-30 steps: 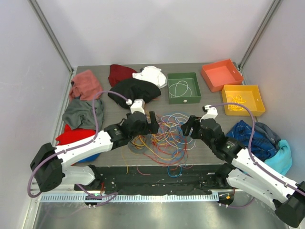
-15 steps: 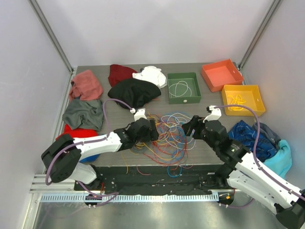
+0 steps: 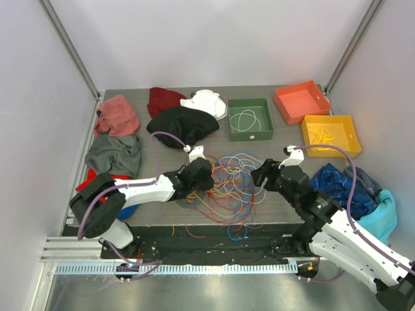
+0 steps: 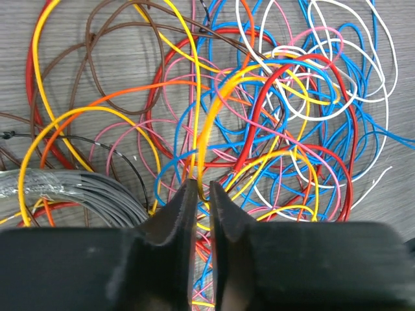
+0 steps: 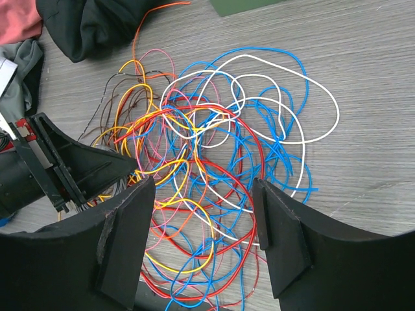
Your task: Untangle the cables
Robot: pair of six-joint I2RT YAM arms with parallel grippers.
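Cables (image 3: pixel 228 176): many-coloured tangle on the table (image 3: pixel 280 137), front middle, between the two grippers; blue, red, yellow, white, pink and brown loops cross one another.
Yellow-orange cable (image 4: pixel 204 136): rises out of the tangle into the left gripper's jaws.
Left gripper (image 4: pixel 202 192): at the tangle's left edge, jaws closed to a slit, pinching the yellow-orange cable.
Right gripper (image 5: pixel 204 201): over the tangle's right edge, jaws spread wide, holding nothing.
Green tray (image 3: pixel 231 123): behind the tangle, a white cable (image 3: pixel 245 120) coiled inside.
Yellow tray (image 3: pixel 332 151): far right, a yellow cable (image 3: pixel 321 136) inside.
Black garment (image 3: pixel 181 124): just behind the left gripper.
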